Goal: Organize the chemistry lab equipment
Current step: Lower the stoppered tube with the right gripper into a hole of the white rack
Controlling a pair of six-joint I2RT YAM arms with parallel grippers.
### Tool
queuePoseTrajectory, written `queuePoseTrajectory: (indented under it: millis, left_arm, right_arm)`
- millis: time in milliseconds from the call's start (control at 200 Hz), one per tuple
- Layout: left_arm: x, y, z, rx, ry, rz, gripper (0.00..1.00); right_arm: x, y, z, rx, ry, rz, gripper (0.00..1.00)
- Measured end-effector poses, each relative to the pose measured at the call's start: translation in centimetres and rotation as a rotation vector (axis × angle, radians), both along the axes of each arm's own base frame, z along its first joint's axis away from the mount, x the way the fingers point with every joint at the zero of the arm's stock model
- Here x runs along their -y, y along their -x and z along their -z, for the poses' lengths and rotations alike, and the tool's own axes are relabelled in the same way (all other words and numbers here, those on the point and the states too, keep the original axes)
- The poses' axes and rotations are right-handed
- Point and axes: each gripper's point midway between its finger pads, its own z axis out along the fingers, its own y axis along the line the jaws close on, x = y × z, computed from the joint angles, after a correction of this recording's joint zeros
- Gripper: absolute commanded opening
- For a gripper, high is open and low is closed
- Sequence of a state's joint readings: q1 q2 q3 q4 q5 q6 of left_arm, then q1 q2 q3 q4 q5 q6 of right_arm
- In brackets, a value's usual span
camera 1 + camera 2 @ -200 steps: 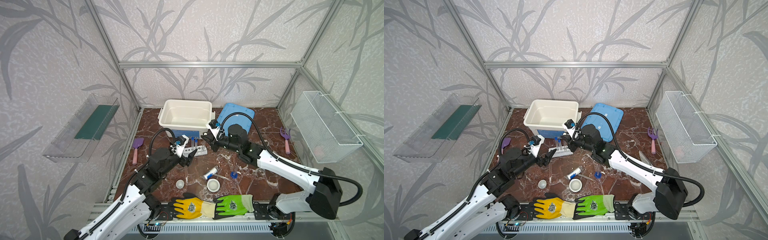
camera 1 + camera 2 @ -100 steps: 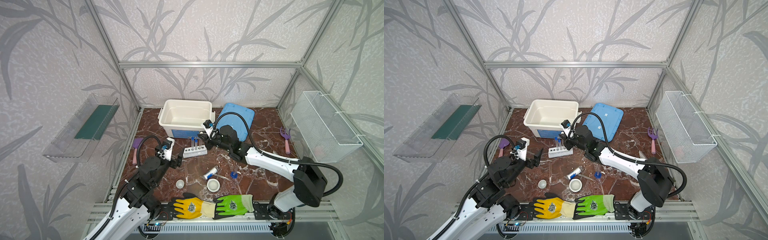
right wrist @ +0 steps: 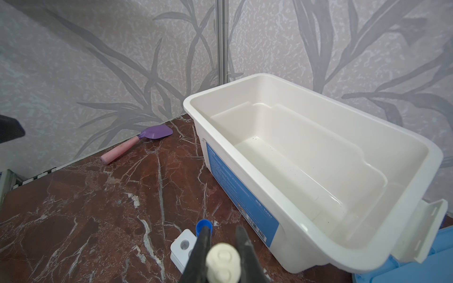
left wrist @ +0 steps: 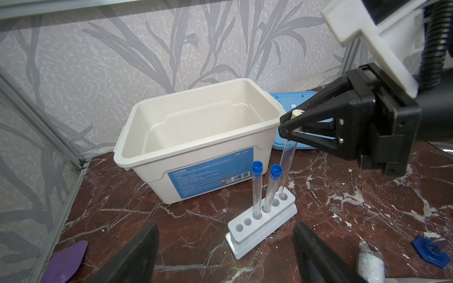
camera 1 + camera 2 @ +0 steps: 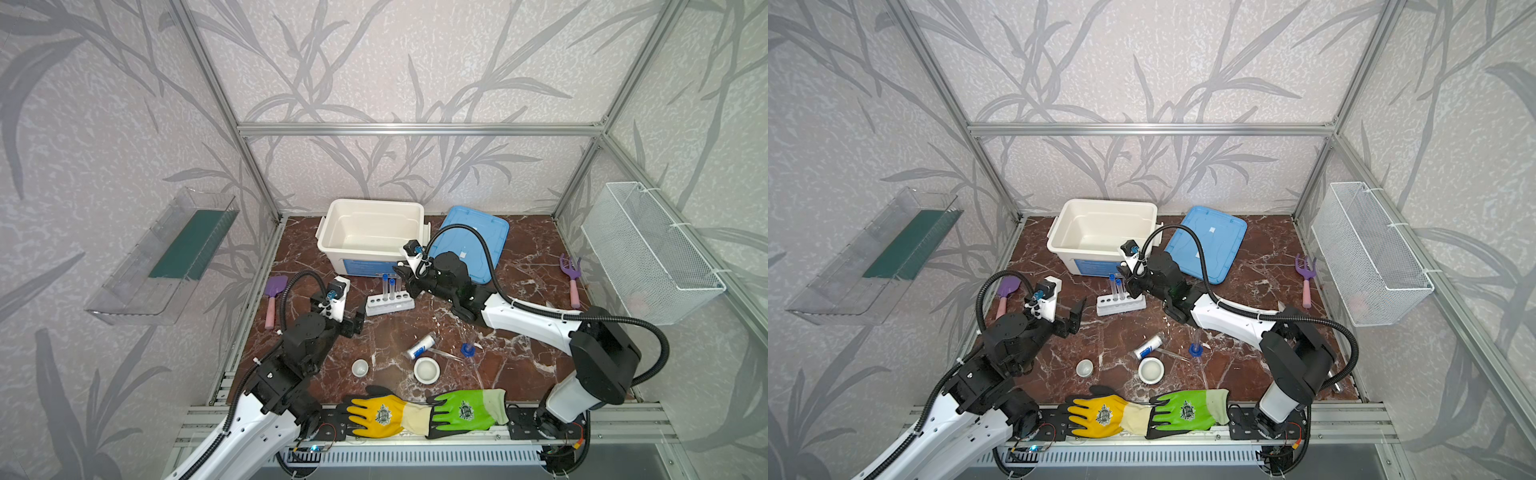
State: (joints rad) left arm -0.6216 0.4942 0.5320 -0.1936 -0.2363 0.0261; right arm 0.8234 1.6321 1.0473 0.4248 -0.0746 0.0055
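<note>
The white six-hole rack (image 5: 390, 302) (image 4: 262, 220) stands in front of the bin. Two blue-capped test tubes (image 4: 257, 188) (image 5: 388, 286) stand upright in its middle holes. My right gripper (image 4: 285, 123) (image 5: 404, 275) (image 3: 221, 230) is shut on a clear white-capped test tube (image 4: 289, 156). The tube is tilted, with its lower end in the rack's end hole. My left gripper (image 4: 225, 226) (image 5: 354, 323) is open and empty, short of the rack. Near the front lie two white dishes (image 5: 360, 368) (image 5: 427, 370), the vial (image 5: 420, 346), tweezers (image 5: 444, 354) and the blue-based vessel (image 5: 468, 348).
An open white bin (image 5: 328, 226) stands at the back, with its blue lid (image 5: 478, 232) beside it. A purple trowel (image 5: 274, 291) lies left and a rake (image 5: 571, 274) right. Yellow (image 5: 382, 415) and green (image 5: 465, 411) gloves lie on the front rail. A wire basket (image 5: 648, 249) hangs on the right wall.
My left gripper has drawn back from the rack toward the front left, still open. My right gripper has lowered the white-capped tube at the rack's end.
</note>
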Motion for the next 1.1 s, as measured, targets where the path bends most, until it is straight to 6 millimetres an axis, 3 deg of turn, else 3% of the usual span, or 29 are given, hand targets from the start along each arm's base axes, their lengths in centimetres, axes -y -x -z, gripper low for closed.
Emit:
queuePoseTrajectory:
  millis: [1100]
  left_arm:
    - [0.3, -0.5, 1.1, -0.030, -0.030, 0.001, 0.86]
  right_arm:
    - [-0.4, -1.2, 4.3, -0.026, 0.034, 0.033, 0.08]
